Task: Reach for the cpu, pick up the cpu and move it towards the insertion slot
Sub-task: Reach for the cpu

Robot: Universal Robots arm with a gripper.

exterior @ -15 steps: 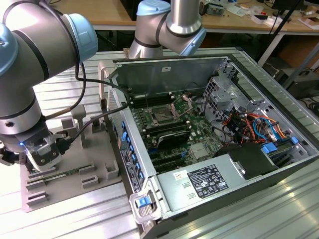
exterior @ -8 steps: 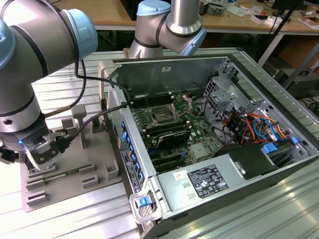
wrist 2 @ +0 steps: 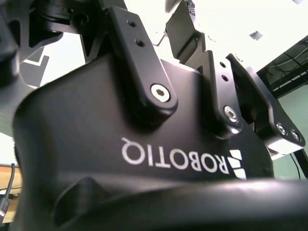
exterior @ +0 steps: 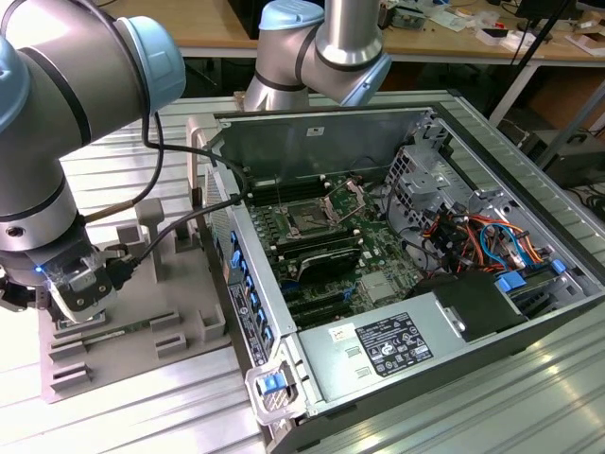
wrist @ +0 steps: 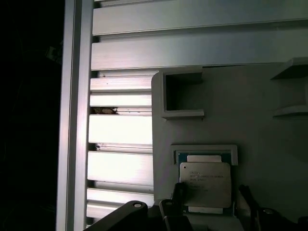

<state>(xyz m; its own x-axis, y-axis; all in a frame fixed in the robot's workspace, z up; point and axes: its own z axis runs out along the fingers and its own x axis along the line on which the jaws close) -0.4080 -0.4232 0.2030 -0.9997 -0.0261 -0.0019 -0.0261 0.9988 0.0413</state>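
Looking down the first wrist view, I see the gripper with jaws spread either side of the cpu, which lies flat near the grey tray's edge (insertion slot well apart).

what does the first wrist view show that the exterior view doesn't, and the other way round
First wrist view: the pale silvery square cpu lying in its recess, with the open gripper straddling it. Exterior view: the open computer case with the square metal-framed insertion slot on its green board. Both: the grey plastic tray and the ribbed aluminium table.
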